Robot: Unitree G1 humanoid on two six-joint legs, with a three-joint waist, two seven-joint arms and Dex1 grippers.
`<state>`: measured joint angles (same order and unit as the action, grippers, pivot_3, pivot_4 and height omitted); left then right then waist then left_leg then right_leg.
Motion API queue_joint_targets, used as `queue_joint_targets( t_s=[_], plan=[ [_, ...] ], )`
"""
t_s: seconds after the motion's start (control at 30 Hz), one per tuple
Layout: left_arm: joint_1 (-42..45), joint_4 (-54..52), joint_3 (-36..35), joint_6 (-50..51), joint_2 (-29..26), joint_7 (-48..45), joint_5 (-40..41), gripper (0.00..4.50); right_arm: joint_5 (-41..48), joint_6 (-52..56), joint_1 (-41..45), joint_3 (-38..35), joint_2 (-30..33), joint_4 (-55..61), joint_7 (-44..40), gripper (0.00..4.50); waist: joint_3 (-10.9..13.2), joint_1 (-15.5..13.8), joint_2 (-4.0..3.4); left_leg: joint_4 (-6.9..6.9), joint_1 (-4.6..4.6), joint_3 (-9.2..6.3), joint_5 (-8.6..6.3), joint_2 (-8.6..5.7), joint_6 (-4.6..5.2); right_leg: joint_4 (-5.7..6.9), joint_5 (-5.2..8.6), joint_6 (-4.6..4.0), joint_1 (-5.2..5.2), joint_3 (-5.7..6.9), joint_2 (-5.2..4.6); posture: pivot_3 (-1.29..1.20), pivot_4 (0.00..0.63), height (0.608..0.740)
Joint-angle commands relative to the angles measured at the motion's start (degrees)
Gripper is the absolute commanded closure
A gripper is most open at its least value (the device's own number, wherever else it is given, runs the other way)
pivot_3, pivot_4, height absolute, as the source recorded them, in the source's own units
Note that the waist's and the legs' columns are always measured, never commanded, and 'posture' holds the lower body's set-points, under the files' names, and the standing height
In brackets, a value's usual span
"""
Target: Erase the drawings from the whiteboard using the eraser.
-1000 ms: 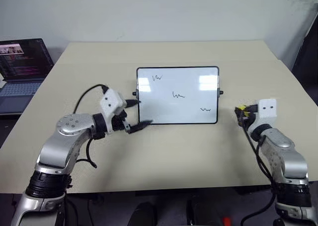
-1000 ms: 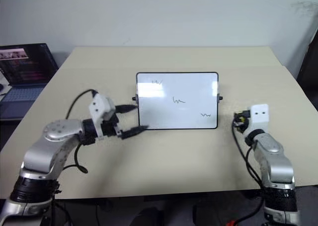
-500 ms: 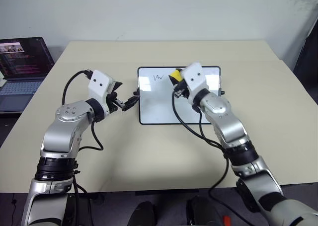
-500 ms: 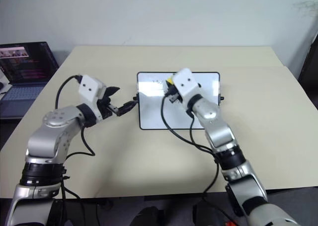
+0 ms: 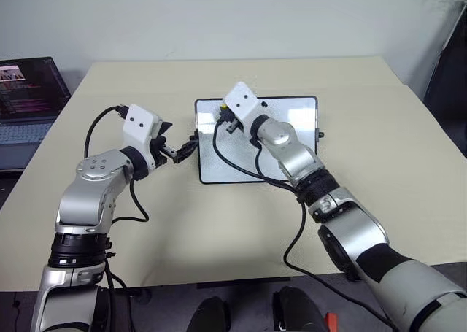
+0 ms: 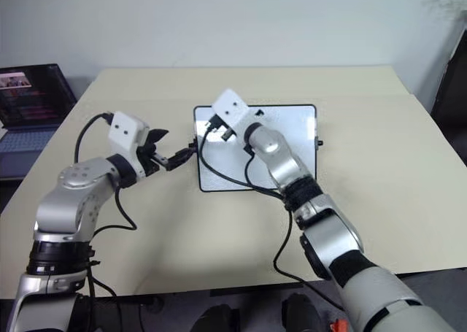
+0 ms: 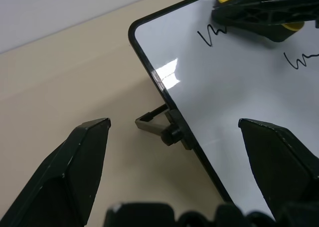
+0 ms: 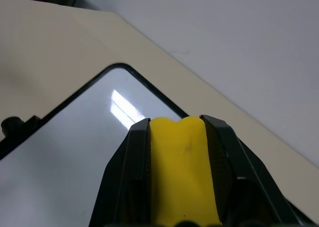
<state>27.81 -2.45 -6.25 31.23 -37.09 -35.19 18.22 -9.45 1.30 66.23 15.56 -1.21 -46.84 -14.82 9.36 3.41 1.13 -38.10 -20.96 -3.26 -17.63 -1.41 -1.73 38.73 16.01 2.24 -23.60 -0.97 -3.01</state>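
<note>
Yellow eraser (image 8: pixel 182 172) clamped in right claw (image 5: pixel 221 114) over whiteboard (image 5: pixel 292 157); two drawings (image 7: pixel 212 35) visible; left claw (image 7: pixel 184 152) open.

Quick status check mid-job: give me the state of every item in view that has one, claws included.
right claw: shut on the eraser, over the whiteboard's far left corner.
left claw: open, straddling the whiteboard's left edge by its knob.
whiteboard: propped up on the table, not wiped.
drawings: two squiggles visible, unerased.
laptop: open, screen lit.
</note>
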Motion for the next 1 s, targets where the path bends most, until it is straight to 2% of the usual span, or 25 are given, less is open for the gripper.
queue_joint_targets(
  t_s=[0.03,0.23,0.43,1.0],
  plan=[
    [0.7,-2.4,-0.8,-0.1,-0.3,-0.3,0.3,0.00,-0.9,-4.1,4.3,0.3,-2.2,-2.8,-0.6,3.36,0.0,0.2,0.00,0.00,0.00,0.01,0.00,0.00,0.00,0.01,0.00,0.00,-0.02,-0.01,0.00,0.00,0.150,0.740],
    [0.8,-2.6,-0.4,-0.2,0.0,-0.5,0.2,0.00,-2.7,-5.5,6.3,1.2,-4.0,-8.8,-2.5,3.36,0.0,0.4,0.00,0.01,0.00,0.01,0.00,0.00,-0.01,0.04,0.00,0.00,-0.03,-0.01,-0.03,0.00,0.150,0.740],
    [0.8,-2.7,-0.3,-0.2,0.1,-0.8,0.3,0.00,-3.4,-4.5,6.2,0.0,-1.9,-13.5,-1.5,3.36,0.0,0.3,0.00,0.01,-0.02,0.00,0.00,0.00,-0.01,0.04,0.00,0.00,-0.04,-0.02,-0.04,0.00,0.150,0.740],
    [1.4,-2.6,0.5,-0.4,0.9,-1.3,0.4,0.00,-4.2,-0.8,1.3,-0.3,4.9,-12.5,-3.3,3.36,0.0,-0.5,0.03,-0.16,0.05,-0.11,0.01,-0.03,-0.02,0.22,-0.01,-0.02,0.12,-0.01,-0.07,0.00,0.150,0.740]
  ],
)
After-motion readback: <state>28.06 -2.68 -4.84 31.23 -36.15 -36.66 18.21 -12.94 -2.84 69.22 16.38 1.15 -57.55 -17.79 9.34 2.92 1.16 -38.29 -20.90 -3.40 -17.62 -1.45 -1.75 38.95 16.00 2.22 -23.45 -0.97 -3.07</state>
